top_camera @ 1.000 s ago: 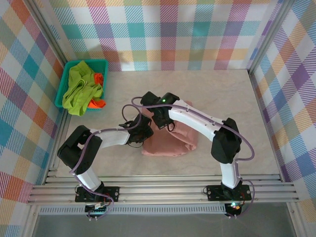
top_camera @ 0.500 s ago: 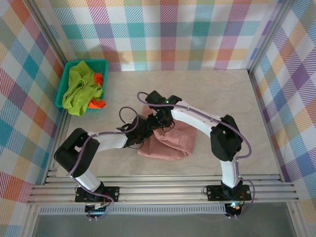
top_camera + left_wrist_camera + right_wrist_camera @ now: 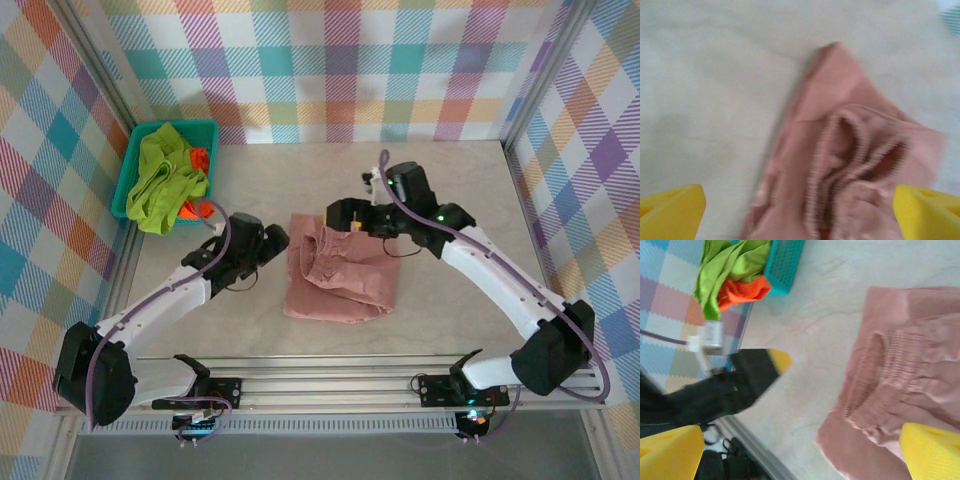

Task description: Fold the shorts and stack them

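The pale marbled table (image 3: 450, 180) carries the dusty pink shorts (image 3: 340, 282) near its middle, between the two arms, lying as a rough folded slab with the gathered elastic waistband bunched on top toward the far side; the left wrist view shows the same pink shorts (image 3: 850, 150) with the puckered waist opening facing the camera, and in the right wrist view the pink shorts (image 3: 910, 365) show with the ribbed band running across them. At the far left corner sits the teal mesh basket (image 3: 205, 127), well apart from the pink pair, and the lime green shorts (image 3: 160, 175) are heaped in it and spill over its near rim, with the bright orange shorts (image 3: 199, 160) tucked beside and partly under them (the right wrist view shows the basket (image 3: 785, 260), green (image 3: 727, 265) and orange (image 3: 742, 292) in its upper left). The left gripper (image 3: 274, 240) is just beside the left edge of the pink shorts, its yellow fingertips (image 3: 670, 210) spread wide with nothing between them. The right gripper (image 3: 338, 212) is at the far edge of the pink shorts, its fingers (image 3: 932, 450) likewise spread wide and holding nothing; neither one touches the cloth
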Controlling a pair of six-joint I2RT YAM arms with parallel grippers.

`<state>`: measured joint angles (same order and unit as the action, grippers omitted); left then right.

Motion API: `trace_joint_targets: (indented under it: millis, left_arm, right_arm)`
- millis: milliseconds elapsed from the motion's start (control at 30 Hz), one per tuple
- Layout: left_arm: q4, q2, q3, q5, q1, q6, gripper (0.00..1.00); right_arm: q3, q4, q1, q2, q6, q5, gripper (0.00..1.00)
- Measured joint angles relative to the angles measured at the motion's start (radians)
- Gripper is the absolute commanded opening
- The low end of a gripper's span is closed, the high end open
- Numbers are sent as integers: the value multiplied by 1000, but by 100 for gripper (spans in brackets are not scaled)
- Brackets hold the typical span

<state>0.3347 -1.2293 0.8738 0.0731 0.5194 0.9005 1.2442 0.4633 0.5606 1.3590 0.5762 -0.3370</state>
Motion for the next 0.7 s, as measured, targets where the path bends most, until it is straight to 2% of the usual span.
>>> trace_joint_targets:
  millis: [167,367,700]
  left_arm:
    - [0,-164,182,-111,37,-66,92]
    - [-4,-409,291,-188,103,-106,85]
    - [10,-634,418,-181,117,-117,75]
  right_arm:
    - [-175,-13,-92,42,3,-24,99]
    - [-312,-51,-156,101,31,-82,99]
    - [-392,-143,-162,143,64,-147,99]
